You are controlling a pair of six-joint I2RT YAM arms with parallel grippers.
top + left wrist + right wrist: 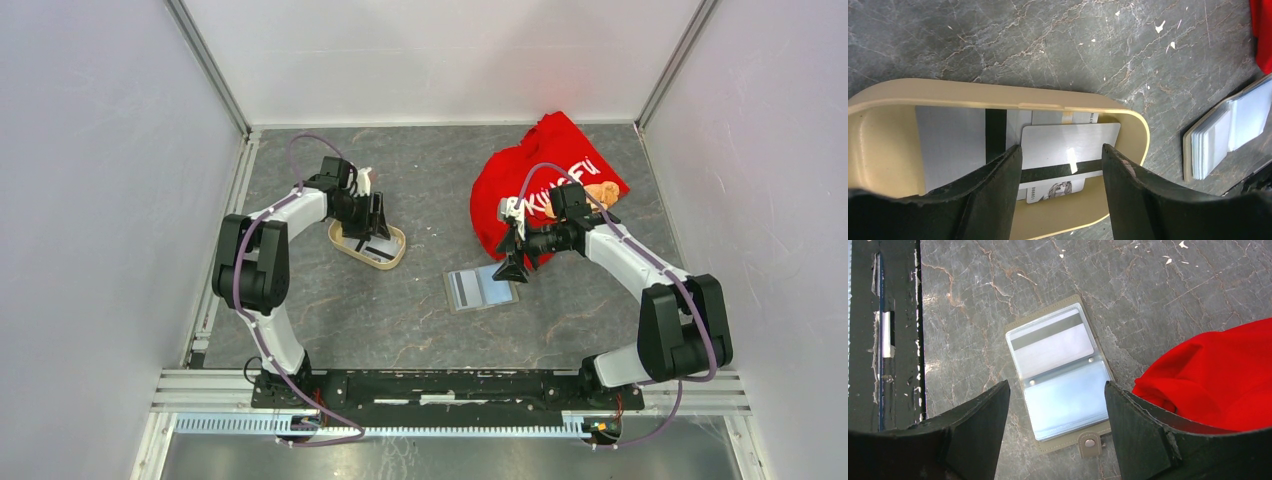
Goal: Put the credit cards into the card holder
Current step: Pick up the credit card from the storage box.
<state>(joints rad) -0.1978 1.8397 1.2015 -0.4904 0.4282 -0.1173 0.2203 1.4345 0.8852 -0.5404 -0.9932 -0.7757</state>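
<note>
Grey marbled bench [400, 330], walled on three sides. A beige oval tray [392, 258] sat left of centre. The left arm [290, 215] reached over it from the left, wrist bent down into it. From the left wrist view, the left jaws were part open with nothing pinched between them. Their tips were low inside the tray, standing on either side of the uppermost of the credit cards [1070, 137], a pale grey one with a dark stripe. Could not tell whether the tips touched it. That card overlapped a second grey card [948, 145], also dark-striped, lying flat on the tray floor. The edge of a third card [1083, 117] showed against the tray's far wall. The card holder [480, 288] lay open and flat on the bench near centre, to the right of the tray, nearer than it and well apart from it. The right arm [625, 255] came in from the right. The right jaws were spread and holding nothing, hanging above the holder's far right part without touching it. From the right wrist view, one striped pale card [1053, 342] already sat in a clear pocket, in the holder's left half, and a snap tab [1090, 442] stuck out from the other end. The red shirt [545, 185] lay crumpled at far right, its edge just beside the holder, with a sliver of bench showing between them.
</note>
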